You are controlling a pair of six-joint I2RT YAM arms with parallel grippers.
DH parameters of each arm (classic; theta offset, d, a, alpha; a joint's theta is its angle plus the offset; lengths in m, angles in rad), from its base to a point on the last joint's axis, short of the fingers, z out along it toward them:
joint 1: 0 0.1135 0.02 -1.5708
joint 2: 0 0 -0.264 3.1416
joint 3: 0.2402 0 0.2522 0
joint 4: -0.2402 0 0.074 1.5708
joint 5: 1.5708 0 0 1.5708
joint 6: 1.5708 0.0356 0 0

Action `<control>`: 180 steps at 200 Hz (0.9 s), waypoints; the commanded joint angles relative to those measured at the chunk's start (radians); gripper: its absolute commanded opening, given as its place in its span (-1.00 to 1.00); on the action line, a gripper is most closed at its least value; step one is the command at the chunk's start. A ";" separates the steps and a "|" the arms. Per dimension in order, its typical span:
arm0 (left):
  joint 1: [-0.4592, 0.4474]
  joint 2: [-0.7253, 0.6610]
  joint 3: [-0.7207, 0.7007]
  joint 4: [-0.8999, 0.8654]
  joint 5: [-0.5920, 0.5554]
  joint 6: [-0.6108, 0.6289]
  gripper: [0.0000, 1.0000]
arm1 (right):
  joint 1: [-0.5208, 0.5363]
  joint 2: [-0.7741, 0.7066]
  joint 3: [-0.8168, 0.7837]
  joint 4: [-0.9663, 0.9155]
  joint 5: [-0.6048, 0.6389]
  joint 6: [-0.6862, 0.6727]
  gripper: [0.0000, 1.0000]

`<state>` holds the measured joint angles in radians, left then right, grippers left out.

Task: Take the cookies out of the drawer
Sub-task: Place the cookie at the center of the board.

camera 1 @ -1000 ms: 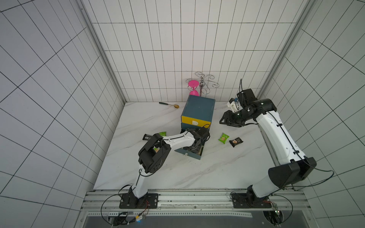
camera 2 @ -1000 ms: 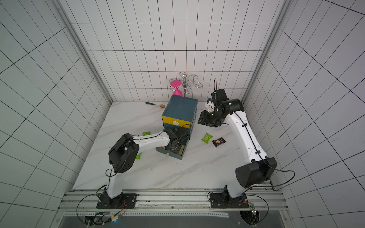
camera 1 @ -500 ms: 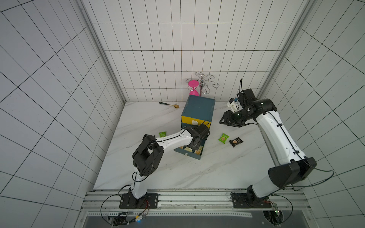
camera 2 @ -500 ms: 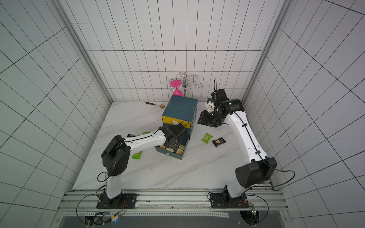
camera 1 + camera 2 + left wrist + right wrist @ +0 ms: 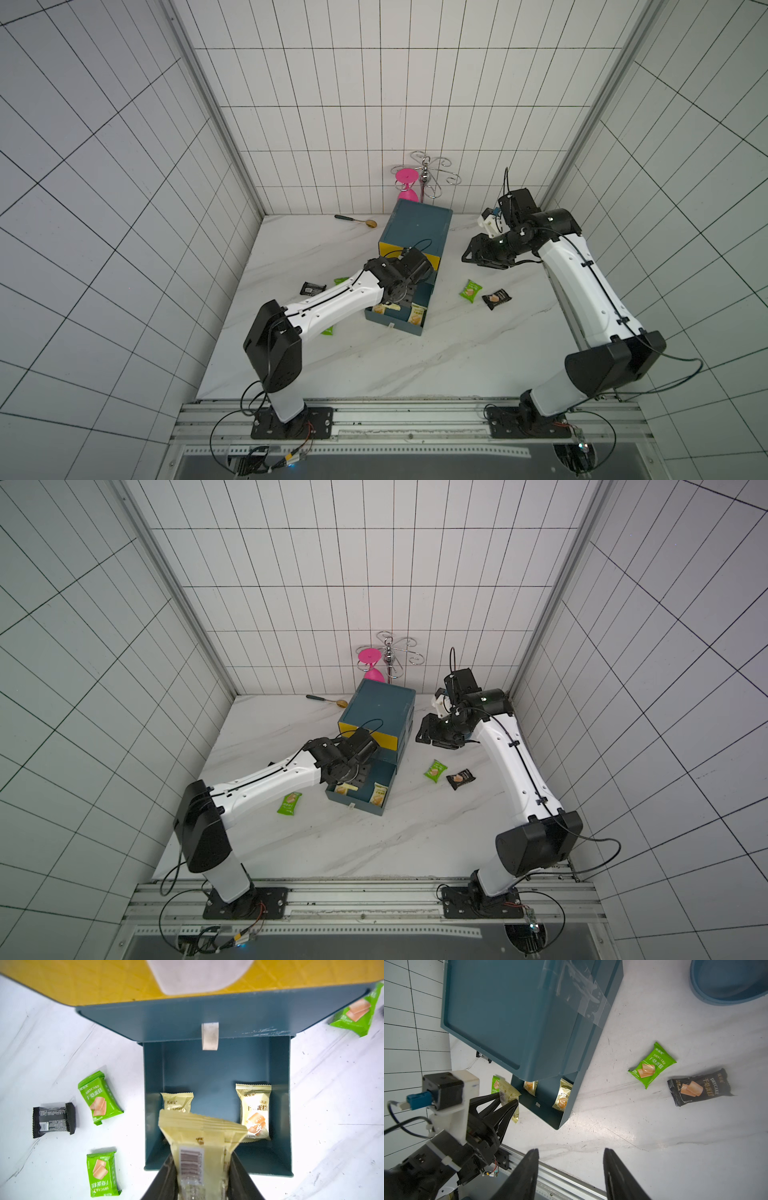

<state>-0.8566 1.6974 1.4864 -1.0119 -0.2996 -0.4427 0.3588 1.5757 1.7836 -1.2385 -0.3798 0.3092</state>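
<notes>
Packets like these look light, soft and crinkly: sealed film pillows holding air and a brittle biscuit, so a hard squeeze would likely crush the contents and the glossy wrapper may slide between smooth pads. The left gripper [image 5: 201,1169] pinches one pale yellow packet [image 5: 199,1136] across its middle, barcode side up, over the front part of the open drawer [image 5: 216,1072] that sticks out of the blue cabinet [image 5: 415,224]. The hold looks sound, since the film bulges on both sides of the jaws. Two more cookies lie flat on the drawer floor, a second yellow packet [image 5: 177,1103] just beside one side wall and partly hidden by the held one, and a third yellow packet [image 5: 255,1111] just beside the opposite wall. Each wall leaves little room for a finger, so I would take these across the crimped end seals or the narrow width, gently. Green packets [image 5: 99,1098] and a black packet [image 5: 54,1120] already lie on the table. The right gripper [image 5: 571,1151] hangs beside the cabinet, jaws spread and empty.
</notes>
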 commanded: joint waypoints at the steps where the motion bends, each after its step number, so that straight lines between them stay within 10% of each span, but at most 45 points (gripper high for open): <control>1: 0.033 -0.090 -0.034 -0.050 -0.009 -0.048 -0.23 | -0.013 -0.032 -0.022 0.005 -0.014 0.014 0.07; 86: 0.250 -0.516 -0.426 -0.068 0.044 -0.129 -0.24 | 0.037 -0.094 -0.062 -0.016 -0.046 0.037 0.07; 180: 0.269 -0.331 -0.594 0.054 0.123 -0.247 -0.22 | 0.108 -0.150 -0.128 -0.027 -0.004 0.064 0.08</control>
<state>-0.5991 1.3224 0.9104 -1.0420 -0.1829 -0.6453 0.4480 1.4502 1.6802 -1.2476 -0.4019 0.3584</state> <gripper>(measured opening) 0.388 0.539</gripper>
